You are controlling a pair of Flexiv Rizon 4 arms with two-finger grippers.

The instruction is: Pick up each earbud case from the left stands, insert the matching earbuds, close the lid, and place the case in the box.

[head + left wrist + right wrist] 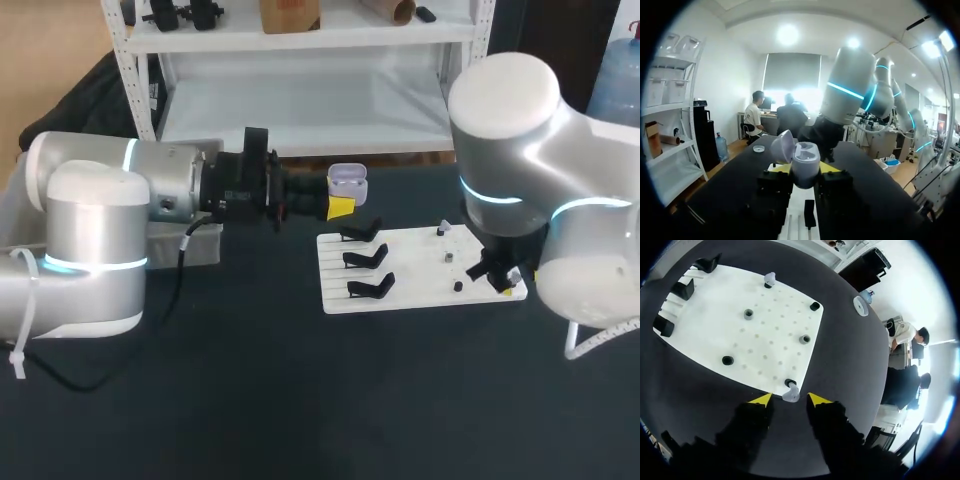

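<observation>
Two grippers are in play around the white board (420,290). Nearest, at the board's near right corner, the right gripper (790,400) is held low with its yellow-tipped fingers spread. A small pale earbud (791,394) is seen between the tips, by a black peg (788,383) on the board's edge. A gap shows on both sides of it, so nothing is gripped. Farther in, three black stands (365,258) are lined up along the board's left side. A second earbud (769,277) is perched near the board's far edge. Beyond the board's far left corner, raised above the table, the earbud case (805,165) is clamped between the fingers of the left gripper (806,172), with its lid (781,146) swung open.
</observation>
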